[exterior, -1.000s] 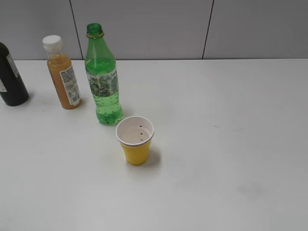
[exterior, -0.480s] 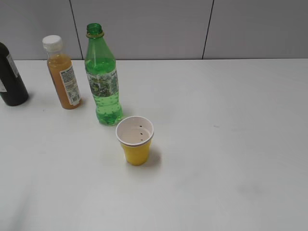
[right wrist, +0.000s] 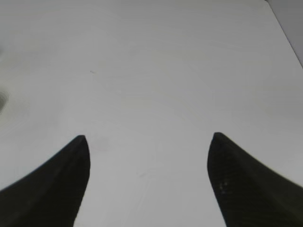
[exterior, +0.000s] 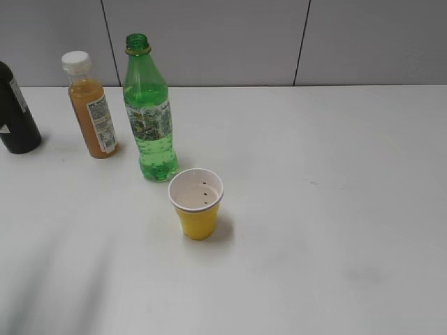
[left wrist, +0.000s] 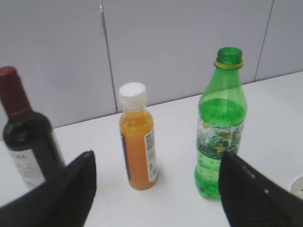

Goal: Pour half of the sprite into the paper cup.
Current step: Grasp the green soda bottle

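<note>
While left pincer (left wrist: 154, 189) gapes, sprite (left wrist: 220, 127) stands ahead, untouched.

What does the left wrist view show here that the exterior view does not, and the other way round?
Only the left wrist view shows the open left tool, holding nothing, and the dark bottle's red capped neck. Only the exterior view shows the whole small yellow paper cup, upright with a white inside, in front of the tall green plastic sprite bottle; the left wrist view catches only a sliver of white rim at its right edge. Both show the uncapped sprite bottle, the orange juice bottle with a white cap and the dark bottle, all standing on the white table.
</note>
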Tool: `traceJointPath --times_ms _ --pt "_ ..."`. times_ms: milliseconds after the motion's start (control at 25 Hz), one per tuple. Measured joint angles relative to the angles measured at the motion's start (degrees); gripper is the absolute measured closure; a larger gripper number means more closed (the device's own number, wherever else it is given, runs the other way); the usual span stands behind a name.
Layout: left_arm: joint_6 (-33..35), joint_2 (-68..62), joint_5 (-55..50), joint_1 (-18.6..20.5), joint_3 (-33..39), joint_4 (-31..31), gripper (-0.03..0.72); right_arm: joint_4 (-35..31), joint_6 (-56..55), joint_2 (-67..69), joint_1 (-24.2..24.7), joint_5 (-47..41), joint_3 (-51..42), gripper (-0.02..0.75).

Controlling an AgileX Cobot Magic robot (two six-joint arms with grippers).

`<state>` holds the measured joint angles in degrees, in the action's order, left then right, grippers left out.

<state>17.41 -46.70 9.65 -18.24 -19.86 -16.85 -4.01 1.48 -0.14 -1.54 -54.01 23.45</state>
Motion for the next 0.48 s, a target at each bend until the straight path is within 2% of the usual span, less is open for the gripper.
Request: traceJointPath --times_ms 120,200,360,480 --pt "-0.4 -7.7 8.5 -3.5 0.0 0.4 0.085 0.0 0.0 0.0 0.0 0.0 0.0 0.158" --pt "-3.1 -13.4 13.7 -4.8 0.0 2.5 0.088 0.0 0.0 0.0 0.0 0.0 0.0 0.158" --pt "-13.4 -23.9 25.1 -5.3 0.0 10.8 0.092 0.0 0.0 0.0 0.0 0.0 0.0 0.159" --pt "-16.5 -30.6 33.3 -5.3 0.0 15.5 0.095 0.0 0.0 0.0 0.0 0.0 0.0 0.159"
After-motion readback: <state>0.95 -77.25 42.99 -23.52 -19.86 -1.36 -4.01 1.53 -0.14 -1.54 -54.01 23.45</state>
